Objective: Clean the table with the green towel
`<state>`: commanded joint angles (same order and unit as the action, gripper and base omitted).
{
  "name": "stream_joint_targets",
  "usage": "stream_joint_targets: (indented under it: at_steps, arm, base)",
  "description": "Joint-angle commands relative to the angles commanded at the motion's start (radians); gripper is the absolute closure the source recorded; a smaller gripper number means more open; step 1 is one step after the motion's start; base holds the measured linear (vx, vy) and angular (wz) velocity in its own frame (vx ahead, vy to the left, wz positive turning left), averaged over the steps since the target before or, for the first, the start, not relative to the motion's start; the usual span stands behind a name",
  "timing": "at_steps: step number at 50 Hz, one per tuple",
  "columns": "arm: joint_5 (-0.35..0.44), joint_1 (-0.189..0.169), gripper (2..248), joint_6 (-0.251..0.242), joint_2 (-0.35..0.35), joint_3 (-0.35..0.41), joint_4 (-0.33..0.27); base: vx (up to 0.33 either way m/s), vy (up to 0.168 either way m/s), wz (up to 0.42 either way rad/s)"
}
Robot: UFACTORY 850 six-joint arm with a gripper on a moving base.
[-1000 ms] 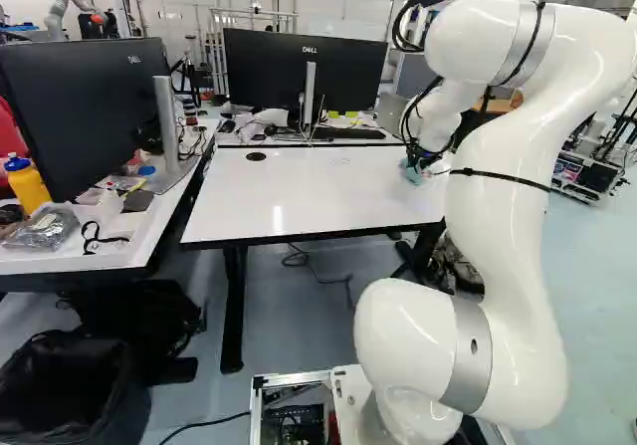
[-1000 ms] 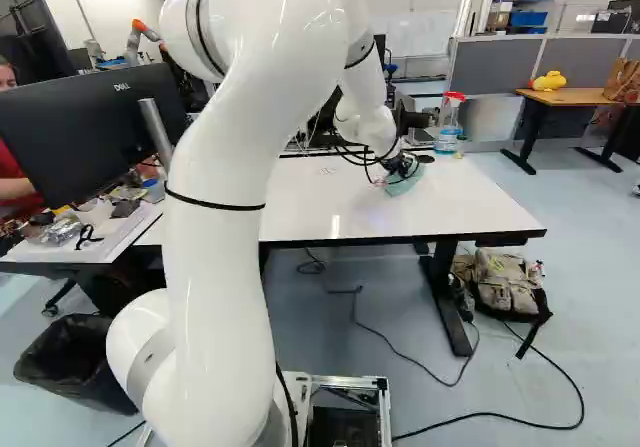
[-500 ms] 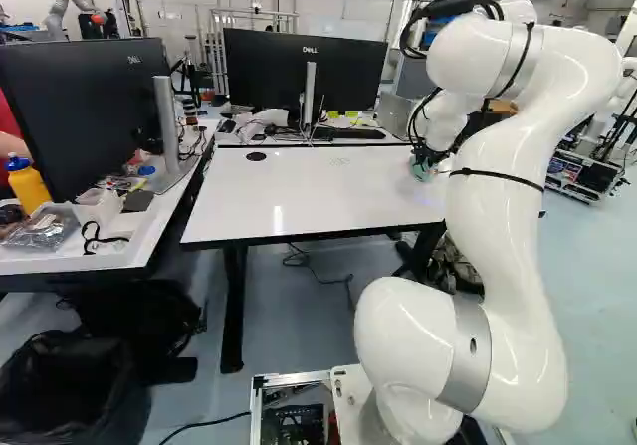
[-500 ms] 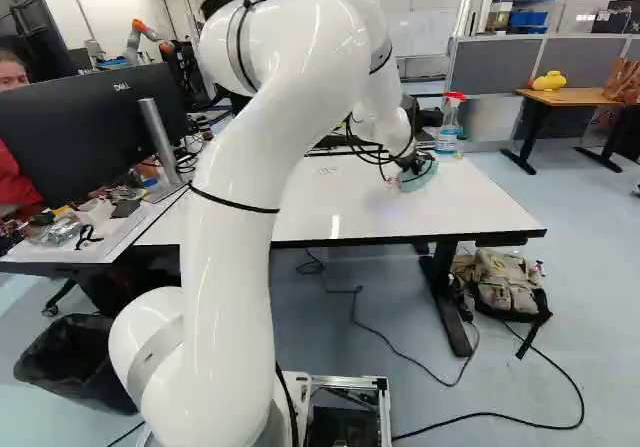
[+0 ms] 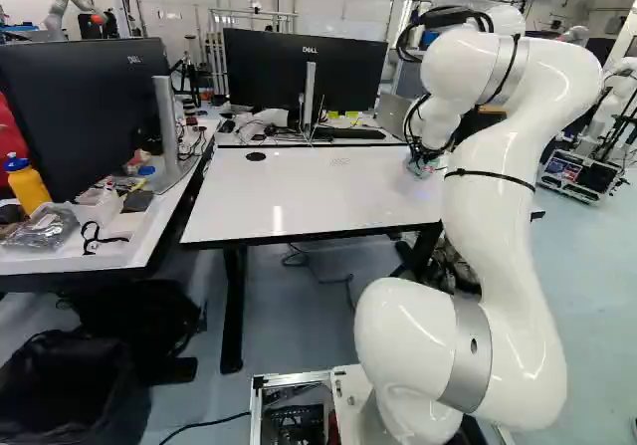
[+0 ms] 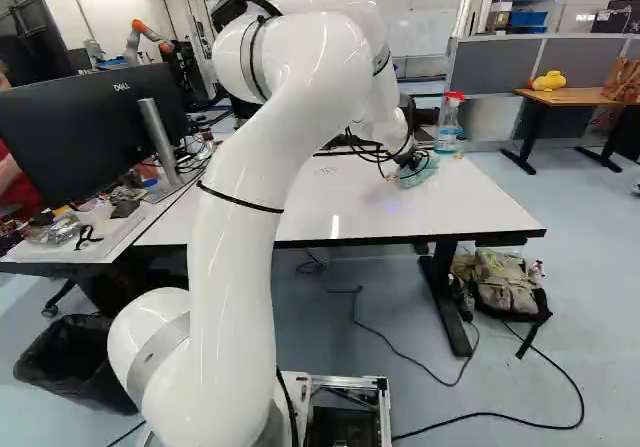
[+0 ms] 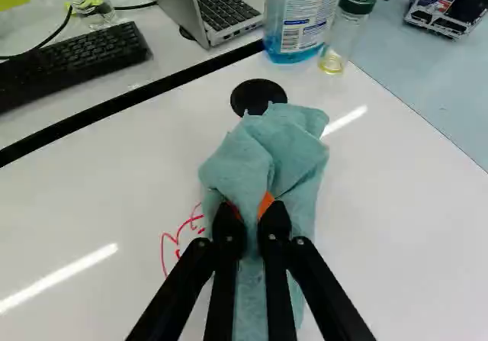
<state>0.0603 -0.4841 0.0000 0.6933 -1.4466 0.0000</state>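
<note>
"Gripper [image 6: 412, 160] state and location?" asked the trainee.

"Closed on the green towel [image 7: 267, 150]," the technician answered. "Both fingers of the gripper [image 7: 252, 217] pinched the bunched cloth between them. In the right base view, the assembly stood at two o'clock from the view's centre, over the white table [image 6: 350, 207]."

"Towel placement?"

"It lay on the tabletop, under the fingertips and ahead of them. Taking twelve o'clock as straight ahead of the fingers in the wrist view, its folded far end reached toward twelve, just short of a round black disc [image 7: 258, 94]."

"Surface condition?"

"Red marks [image 7: 181, 236] were visible near nine o'clock, just beside the cloth."

"Adjacent items?"

"A spray bottle [image 7: 301, 20] with blue liquid stood between twelve and one o'clock. A glass jar [image 7: 347, 32] with a dark green lid stood at one, just beside the bottle. A laptop [image 7: 202, 9] sat between eleven and twelve, and a black keyboard [image 7: 72, 62] at ten, both beyond the table's far edge."
</note>
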Motion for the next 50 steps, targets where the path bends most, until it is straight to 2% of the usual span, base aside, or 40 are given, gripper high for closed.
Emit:
stream_joint_targets:
  at_steps: [50]
  arm:
    - [0.000,0.097,211,0.000,-0.148,0.204,0.000]
  base:
    - [0.000,0.000,0.000]
